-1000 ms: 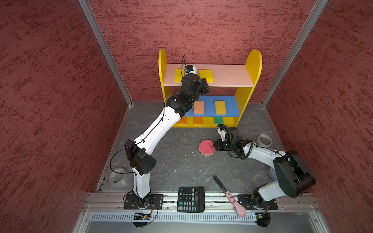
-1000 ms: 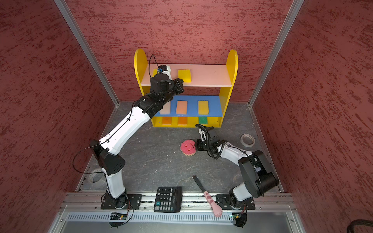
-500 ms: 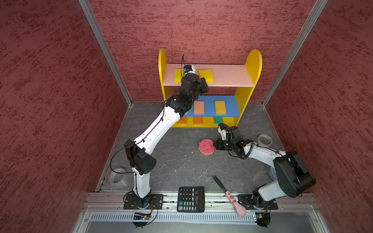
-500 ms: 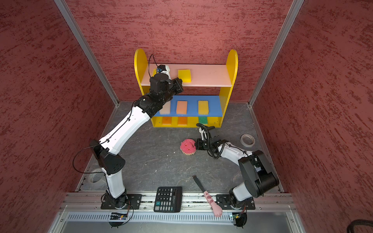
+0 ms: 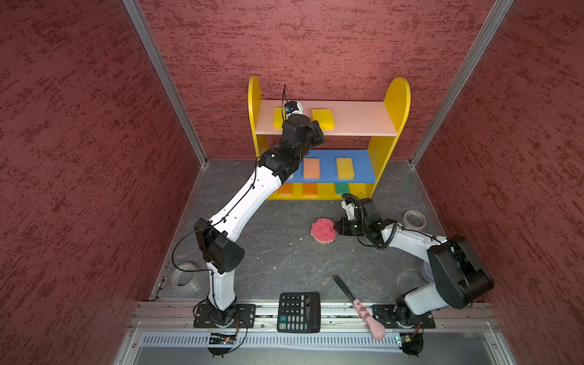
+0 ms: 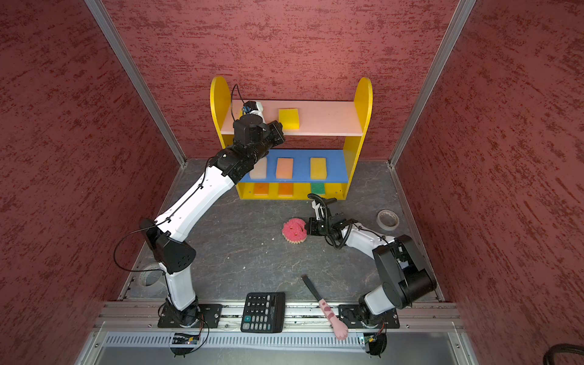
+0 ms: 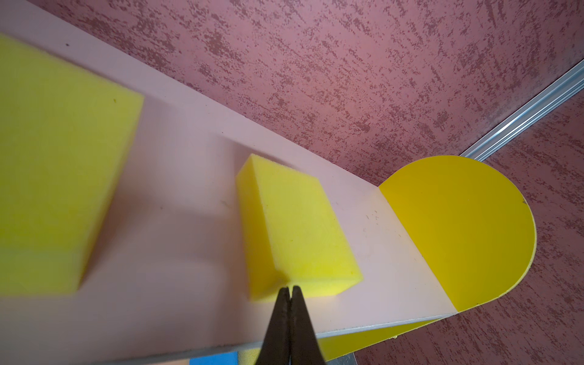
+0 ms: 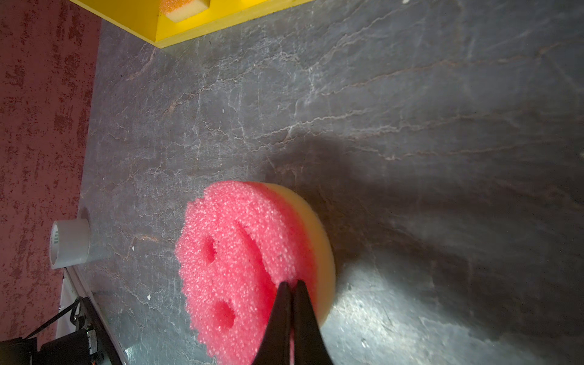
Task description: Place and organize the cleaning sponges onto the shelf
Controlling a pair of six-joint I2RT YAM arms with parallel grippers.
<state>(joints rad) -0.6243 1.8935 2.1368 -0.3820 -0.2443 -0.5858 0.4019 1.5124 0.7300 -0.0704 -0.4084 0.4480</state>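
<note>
On pink board (image 7: 177, 196), left gripper (image 7: 289, 289) closed against yellow foam block (image 7: 294, 227), right gripper (image 8: 290, 284) touching porous round sponge (image 8: 240, 252)

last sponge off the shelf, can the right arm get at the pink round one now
Likely yes: the right end effector, shut, touches the edge of the pink sponge, with nothing between them.

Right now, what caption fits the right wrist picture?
Shut right gripper touching the pink round sponge on the grey table.
</note>
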